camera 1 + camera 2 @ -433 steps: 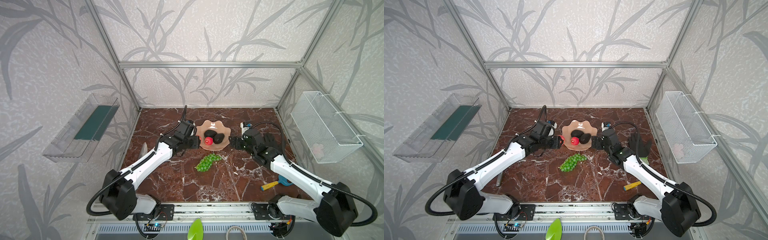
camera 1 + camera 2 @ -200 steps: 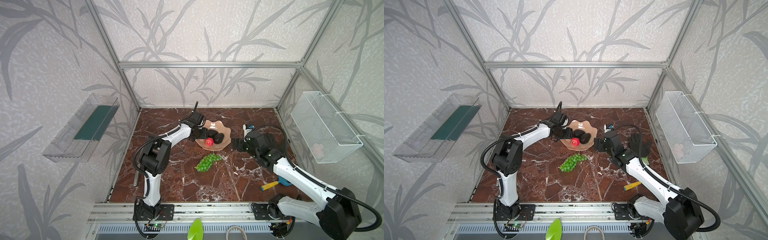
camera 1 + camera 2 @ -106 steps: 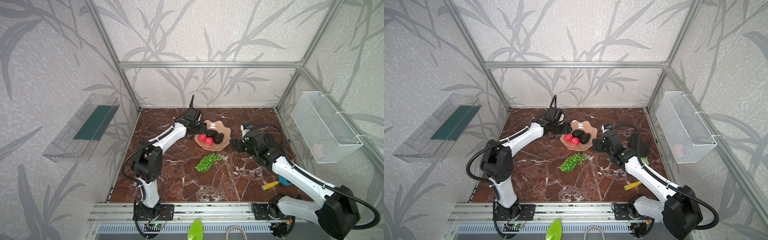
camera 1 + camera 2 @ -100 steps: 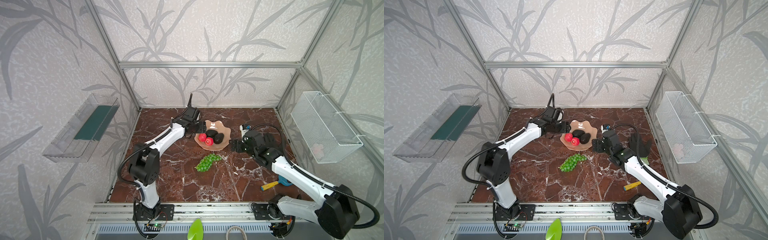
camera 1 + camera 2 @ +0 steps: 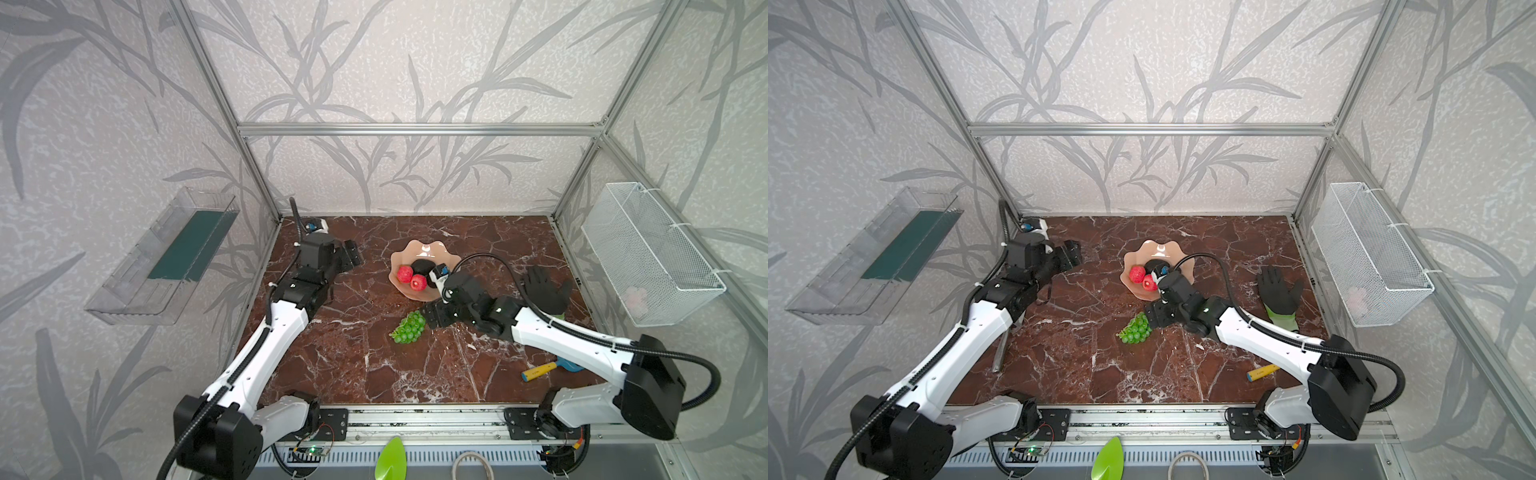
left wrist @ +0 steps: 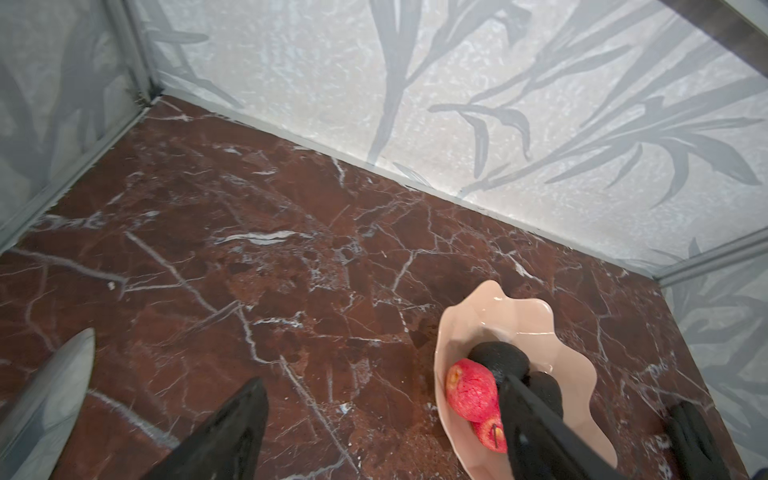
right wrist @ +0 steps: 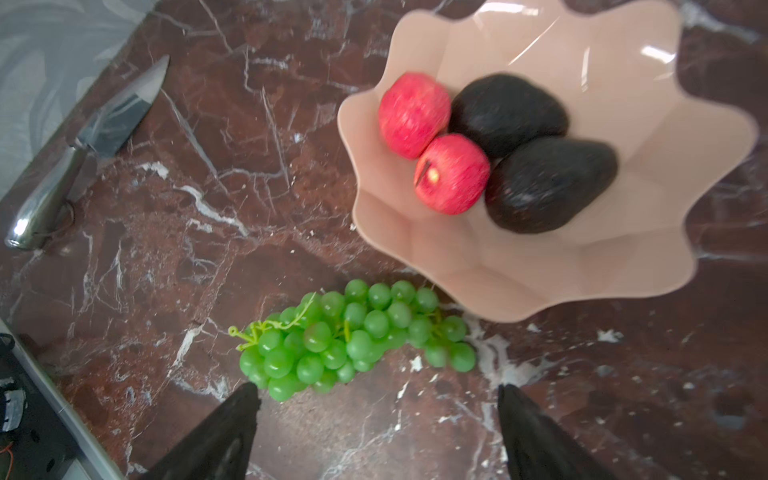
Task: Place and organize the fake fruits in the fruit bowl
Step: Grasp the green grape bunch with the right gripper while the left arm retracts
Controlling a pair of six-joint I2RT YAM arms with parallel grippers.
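right gripper gapes over the grapes, lying just outside the bowl; left gripper apart, empty. a shallow pinch might drop the bunch or knock the bowl.

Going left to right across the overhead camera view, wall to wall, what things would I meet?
Clear plastic tray on the wall → left gripper → scalloped peach-pink fruit bowl → black glove → white wire mesh basket. The grapes, the right gripper and the yellow-handled tool are left out because they overlap these.
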